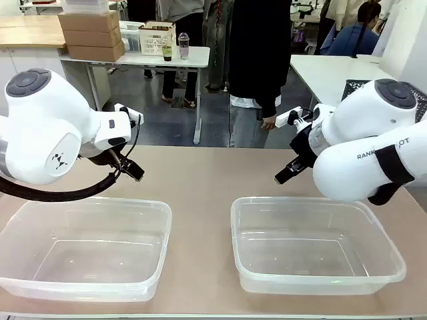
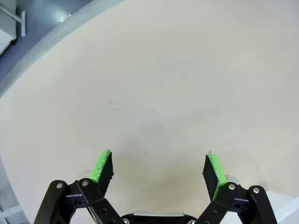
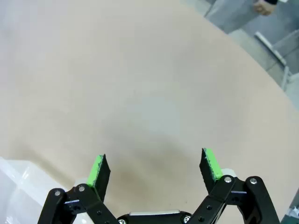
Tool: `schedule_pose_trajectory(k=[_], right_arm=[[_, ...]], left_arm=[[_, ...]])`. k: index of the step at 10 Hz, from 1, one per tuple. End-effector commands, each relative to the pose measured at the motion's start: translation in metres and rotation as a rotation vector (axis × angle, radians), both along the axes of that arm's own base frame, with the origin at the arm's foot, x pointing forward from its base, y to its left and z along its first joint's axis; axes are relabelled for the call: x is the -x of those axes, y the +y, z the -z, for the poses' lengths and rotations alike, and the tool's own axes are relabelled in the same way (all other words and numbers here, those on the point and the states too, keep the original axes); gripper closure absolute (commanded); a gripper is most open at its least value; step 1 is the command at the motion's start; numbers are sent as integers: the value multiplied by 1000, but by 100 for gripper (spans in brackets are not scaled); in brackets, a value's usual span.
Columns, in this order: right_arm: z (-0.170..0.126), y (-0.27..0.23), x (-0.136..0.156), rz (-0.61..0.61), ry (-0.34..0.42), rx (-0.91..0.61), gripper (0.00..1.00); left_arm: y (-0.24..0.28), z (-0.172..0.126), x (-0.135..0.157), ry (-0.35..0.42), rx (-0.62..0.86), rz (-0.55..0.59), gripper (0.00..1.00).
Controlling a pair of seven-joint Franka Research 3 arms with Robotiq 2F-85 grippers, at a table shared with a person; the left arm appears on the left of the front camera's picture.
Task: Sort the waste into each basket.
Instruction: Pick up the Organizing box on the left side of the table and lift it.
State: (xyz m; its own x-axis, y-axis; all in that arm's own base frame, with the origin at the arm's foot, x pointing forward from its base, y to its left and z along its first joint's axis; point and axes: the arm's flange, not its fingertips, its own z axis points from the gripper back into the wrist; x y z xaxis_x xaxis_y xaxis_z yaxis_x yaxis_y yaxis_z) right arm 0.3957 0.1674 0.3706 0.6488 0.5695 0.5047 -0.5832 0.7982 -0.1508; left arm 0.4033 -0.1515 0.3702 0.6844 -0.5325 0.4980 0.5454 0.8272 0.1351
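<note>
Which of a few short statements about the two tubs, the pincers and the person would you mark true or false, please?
1. The left tub and the right tub are both empty. True.
2. The left pincer is shut on a can. False: it is open and holds nothing.
3. The right pincer is open over the table. True.
4. The person's hand reaches into the right tub. False: it hangs beyond the table's far edge.

On table (image 1: 200,175): left tub (image 1: 87,201), right tub (image 1: 300,199); beyond them left gripper (image 1: 135,175), right gripper (image 1: 283,177).
</note>
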Motion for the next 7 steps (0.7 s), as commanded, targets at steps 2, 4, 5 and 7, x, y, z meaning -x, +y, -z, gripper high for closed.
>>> schedule_pose_trajectory(k=[2, 4, 5, 7], right_arm=[[0, 0, 0, 0, 0, 0, 0], [0, 0, 0, 0, 0, 0, 0], [0, 0, 0, 0, 0, 0, 0], [0, 0, 0, 0, 0, 0, 0]], left_arm=[[0, 0, 0, 0, 0, 0, 0], [0, 0, 0, 0, 0, 0, 0], [0, 0, 0, 0, 0, 0, 0], [0, 0, 0, 0, 0, 0, 0]])
